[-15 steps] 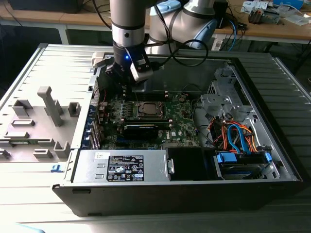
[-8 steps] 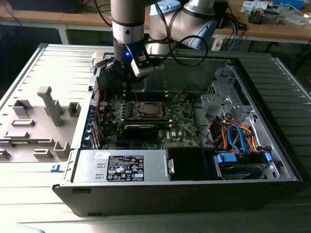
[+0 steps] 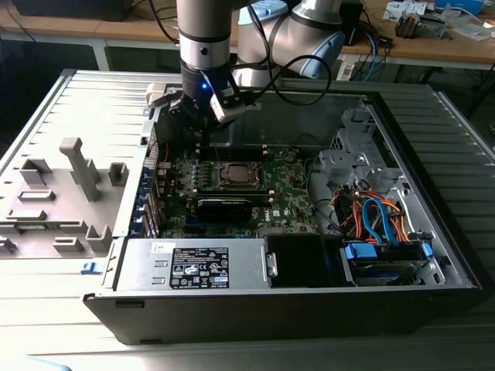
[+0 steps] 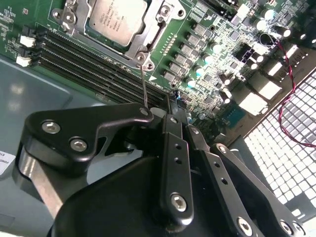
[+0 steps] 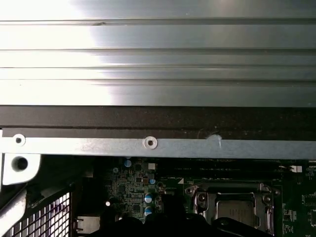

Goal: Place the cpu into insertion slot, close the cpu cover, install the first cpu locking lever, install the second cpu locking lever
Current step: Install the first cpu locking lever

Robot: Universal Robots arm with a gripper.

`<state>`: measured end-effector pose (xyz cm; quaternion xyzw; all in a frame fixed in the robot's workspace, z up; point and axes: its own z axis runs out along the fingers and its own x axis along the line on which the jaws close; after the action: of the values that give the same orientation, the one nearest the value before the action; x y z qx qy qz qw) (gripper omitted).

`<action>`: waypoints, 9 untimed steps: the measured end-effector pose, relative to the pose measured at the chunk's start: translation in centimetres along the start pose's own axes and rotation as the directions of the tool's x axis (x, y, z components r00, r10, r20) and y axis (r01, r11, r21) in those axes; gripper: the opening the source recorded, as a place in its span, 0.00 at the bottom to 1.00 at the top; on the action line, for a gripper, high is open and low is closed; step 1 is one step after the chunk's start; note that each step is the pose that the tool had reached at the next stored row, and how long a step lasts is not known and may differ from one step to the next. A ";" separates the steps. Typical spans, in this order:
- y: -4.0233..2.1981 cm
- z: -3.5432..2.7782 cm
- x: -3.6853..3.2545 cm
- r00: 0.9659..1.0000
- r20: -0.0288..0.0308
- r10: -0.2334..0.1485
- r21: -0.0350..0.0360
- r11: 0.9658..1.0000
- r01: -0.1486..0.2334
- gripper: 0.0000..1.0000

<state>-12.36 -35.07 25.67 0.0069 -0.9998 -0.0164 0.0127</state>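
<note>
The open grey computer case (image 3: 433, 193) is viewed from above and afar; the square silver-framed socket (image 4: 116, 22) beyond the black claw (image 4: 173, 111) is shared closely by both wrist views.

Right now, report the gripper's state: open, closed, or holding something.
Gripper: closed, fingers pinched on a thin wire lever beside the insertion slot, where the cpu sits under the cpu cover.

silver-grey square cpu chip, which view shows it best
The second wrist view: the silver-grey square cpu chip lies close and bright in its metal-framed socket. The exterior view shows it small and distant; the first wrist view catches its grey top at the frame's edge.
</note>
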 end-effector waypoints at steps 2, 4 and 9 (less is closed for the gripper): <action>0.00 0.00 -0.05 1.000 0.000 0.000 0.000 1.000 0.000 0.11; 0.00 0.00 -0.09 1.000 0.000 0.000 0.000 1.000 0.000 0.11; 0.00 0.01 -0.20 1.000 0.000 0.000 0.000 1.000 0.000 0.11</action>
<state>-12.16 -35.07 25.66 0.0069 -0.9998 -0.0164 0.0127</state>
